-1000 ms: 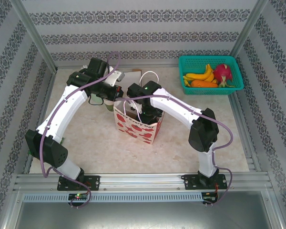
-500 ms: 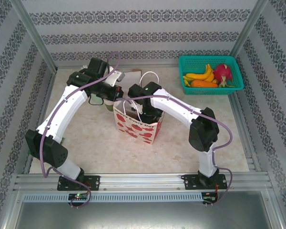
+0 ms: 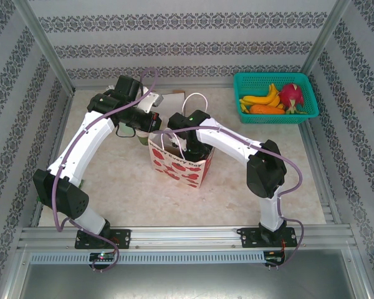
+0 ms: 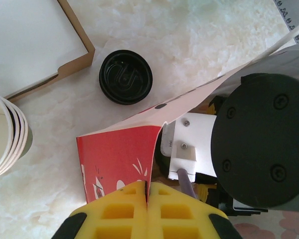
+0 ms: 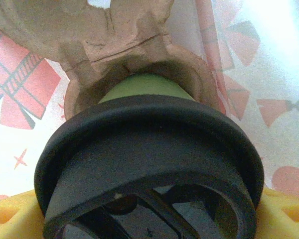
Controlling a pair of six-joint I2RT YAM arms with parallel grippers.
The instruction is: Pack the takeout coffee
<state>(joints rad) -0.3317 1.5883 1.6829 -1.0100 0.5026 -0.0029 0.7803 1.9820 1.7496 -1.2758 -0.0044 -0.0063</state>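
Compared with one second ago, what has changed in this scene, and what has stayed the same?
The right arm has moved down slightly, taking the right gripper a little deeper into the paper bag. Nothing was taken or released: it still holds the takeout coffee. The left gripper stays shut on the bag's rim; the bag and the fruit basket have not moved.
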